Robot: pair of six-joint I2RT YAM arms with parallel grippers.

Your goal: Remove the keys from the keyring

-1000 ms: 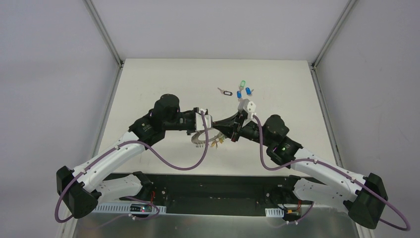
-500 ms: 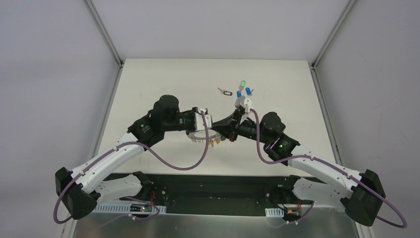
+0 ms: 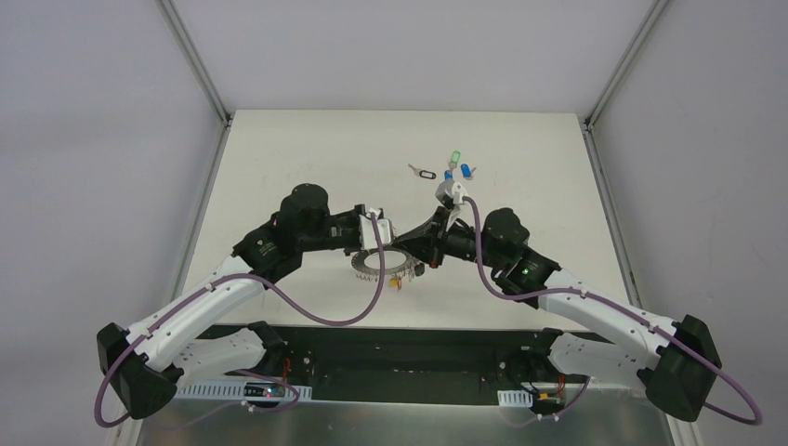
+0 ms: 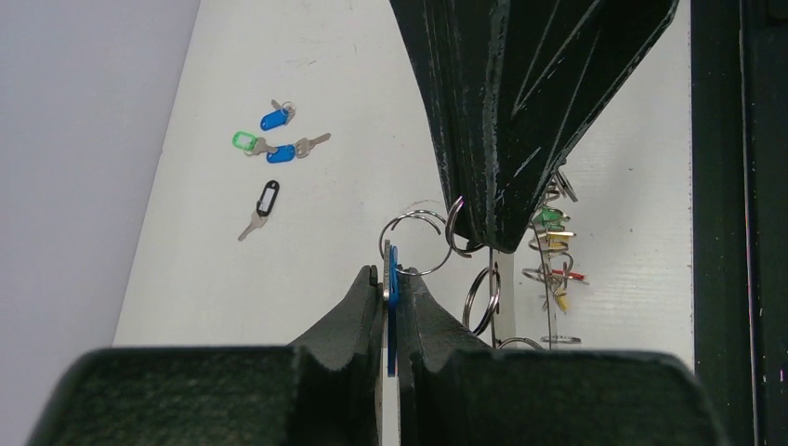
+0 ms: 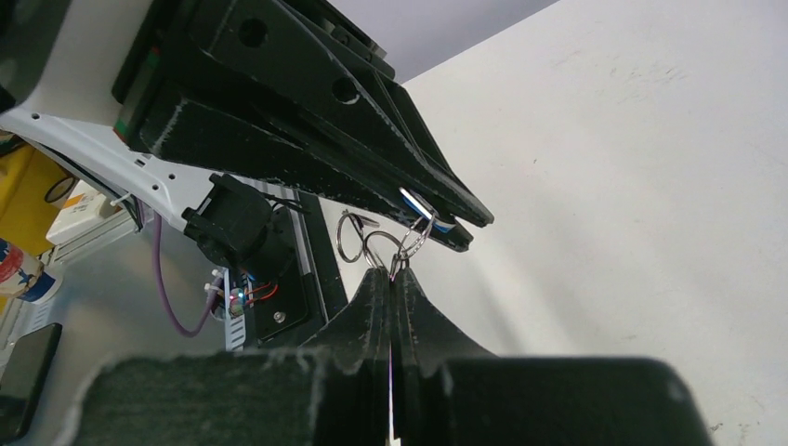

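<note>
Shiny metal keys [image 4: 314, 141], matt white table [image 4: 279, 56]

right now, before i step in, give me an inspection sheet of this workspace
surface: white table, lightly marked
job's things: keyring held between the arms, with several tagged keys hanging from it; four loose keys on the far table, tags black, green and two blue
clutter: phone, bottle and boxes off the table
grippers: left gripper shut on blue-tagged key; right gripper shut, seemingly on a small wire ring
cables: purple cables loop from each wrist, no snag seen
surroundings: grey walls, metal frame posts
</note>
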